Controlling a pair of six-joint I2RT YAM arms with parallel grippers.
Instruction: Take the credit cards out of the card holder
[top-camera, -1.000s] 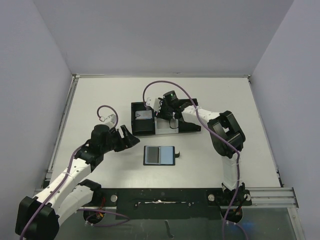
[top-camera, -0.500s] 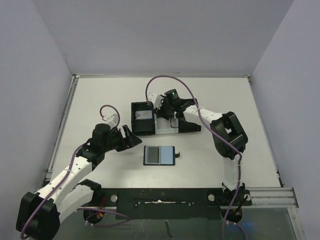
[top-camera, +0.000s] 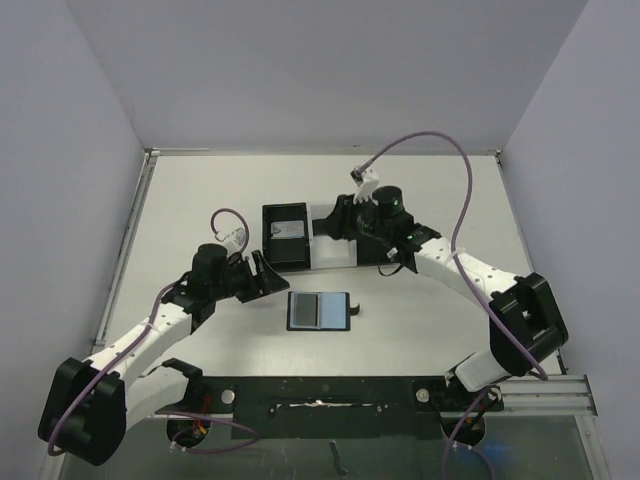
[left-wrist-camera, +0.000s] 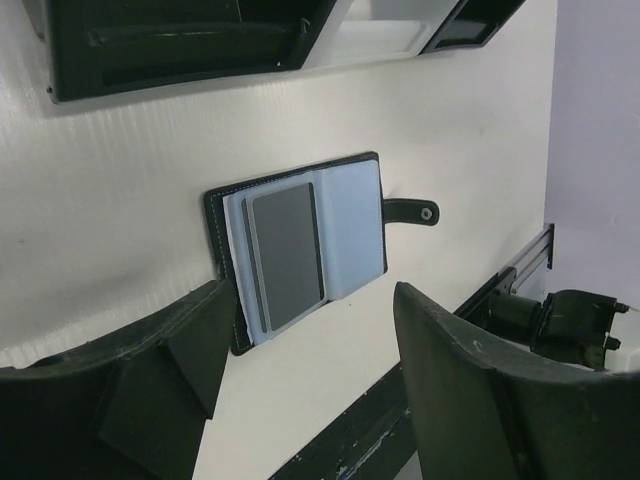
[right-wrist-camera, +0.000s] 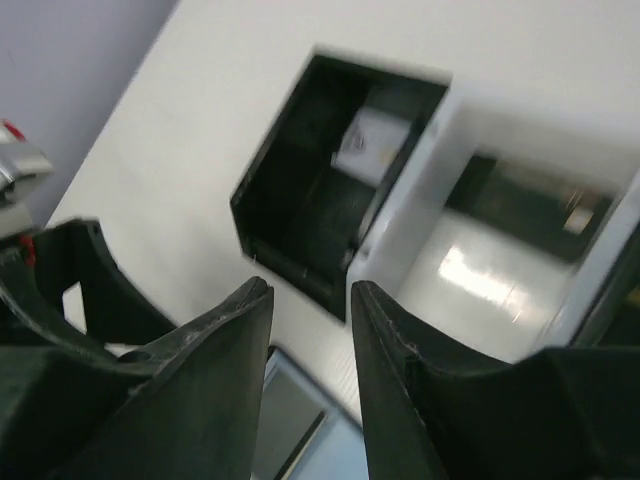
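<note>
The card holder (top-camera: 318, 311) lies spread open near the table's front, tab (top-camera: 357, 310) to the right. In the left wrist view the card holder (left-wrist-camera: 300, 250) shows a grey credit card (left-wrist-camera: 285, 255) in one blue-grey pocket. My left gripper (top-camera: 262, 275) hovers just left of it, open and empty, and the left gripper (left-wrist-camera: 310, 370) frames the holder. My right gripper (top-camera: 335, 218) hangs over the boxes behind, open by a narrow gap with nothing in it. The right gripper (right-wrist-camera: 310, 295) looks down on the holder's edge (right-wrist-camera: 300, 440).
A black open-top box (top-camera: 270, 250) stands behind the holder with a pale card (top-camera: 288, 229) inside; the same pale card (right-wrist-camera: 372, 140) shows in the right wrist view. A white tray (top-camera: 335, 250) adjoins it, then another black box (top-camera: 385, 256). Walls enclose the table.
My right gripper has risen, and its jaws have narrowed. The left gripper has edged toward the holder and narrowed slightly.
</note>
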